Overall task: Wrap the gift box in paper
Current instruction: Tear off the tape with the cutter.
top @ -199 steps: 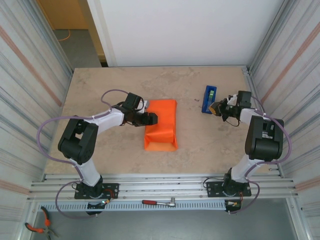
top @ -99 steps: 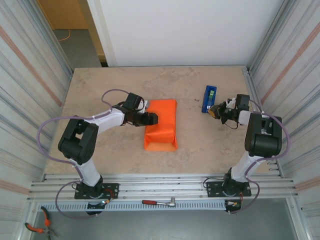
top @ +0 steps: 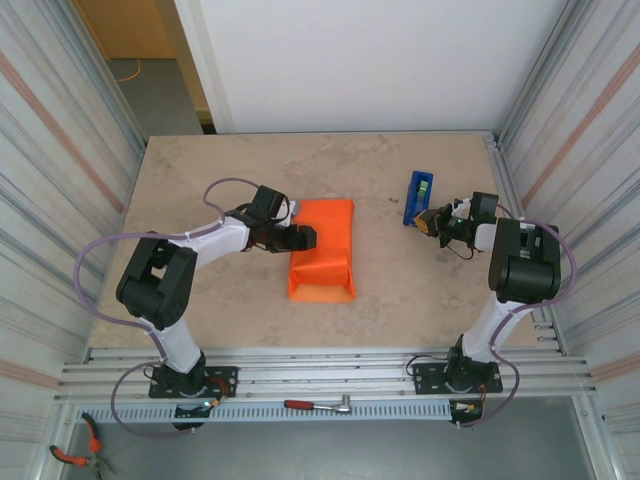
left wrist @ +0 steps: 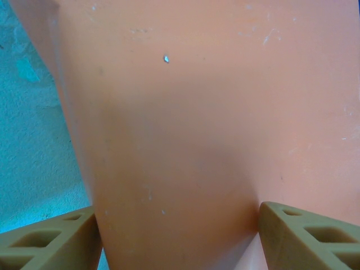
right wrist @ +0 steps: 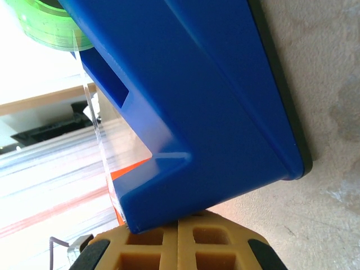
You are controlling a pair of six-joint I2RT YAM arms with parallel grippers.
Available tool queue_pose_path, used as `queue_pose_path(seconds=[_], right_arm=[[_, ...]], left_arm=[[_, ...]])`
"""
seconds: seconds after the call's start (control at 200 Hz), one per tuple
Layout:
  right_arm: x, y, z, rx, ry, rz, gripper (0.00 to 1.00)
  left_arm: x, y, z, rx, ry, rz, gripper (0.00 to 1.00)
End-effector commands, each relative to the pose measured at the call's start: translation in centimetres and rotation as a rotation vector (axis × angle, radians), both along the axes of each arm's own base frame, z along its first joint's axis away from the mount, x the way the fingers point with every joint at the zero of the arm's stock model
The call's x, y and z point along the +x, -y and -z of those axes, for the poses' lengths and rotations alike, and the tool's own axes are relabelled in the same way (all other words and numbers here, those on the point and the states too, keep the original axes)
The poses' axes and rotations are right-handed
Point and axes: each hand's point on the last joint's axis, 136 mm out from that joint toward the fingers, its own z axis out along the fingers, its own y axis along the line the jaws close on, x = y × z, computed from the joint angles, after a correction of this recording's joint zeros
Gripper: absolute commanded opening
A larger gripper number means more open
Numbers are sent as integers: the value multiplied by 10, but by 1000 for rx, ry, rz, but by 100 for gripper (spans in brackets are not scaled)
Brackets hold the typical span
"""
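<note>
The orange paper lies folded into a parcel at the table's middle, and the gift box is hidden inside it. My left gripper reaches in from the parcel's left edge. In the left wrist view the paper fills the gap between the fingers of the left gripper, which are part open. My right gripper is shut at the near end of the blue tape dispenser. In the right wrist view the right gripper has nothing visible between its pads, with the dispenser just above.
Corrugated metal walls close in the table on the left and right. A green tape roll sits in the dispenser, with a clear strip running down from it. A wrench and pliers lie below the table's near rail.
The right arm has shifted a little, bringing its shut gripper closer to the dispenser's near end. The left gripper and the parcel have not moved.
</note>
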Motion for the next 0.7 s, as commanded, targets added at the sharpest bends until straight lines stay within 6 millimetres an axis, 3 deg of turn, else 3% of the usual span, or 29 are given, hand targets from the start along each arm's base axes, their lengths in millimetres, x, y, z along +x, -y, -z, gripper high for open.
queue_pose_path(seconds=[0.0,0.346,0.696], right_arm=[[-15,-10,37,-4,-143,20,0],[-23,-17,50,-14,-178,10,0],[-30,-12,41,-50,-158,53,0]], left_arm=[[-36,-26,57,198,-145,3,71],[-36,-26,56,197,-143,2,71],[-36,-27,57,204,-142,3,71]])
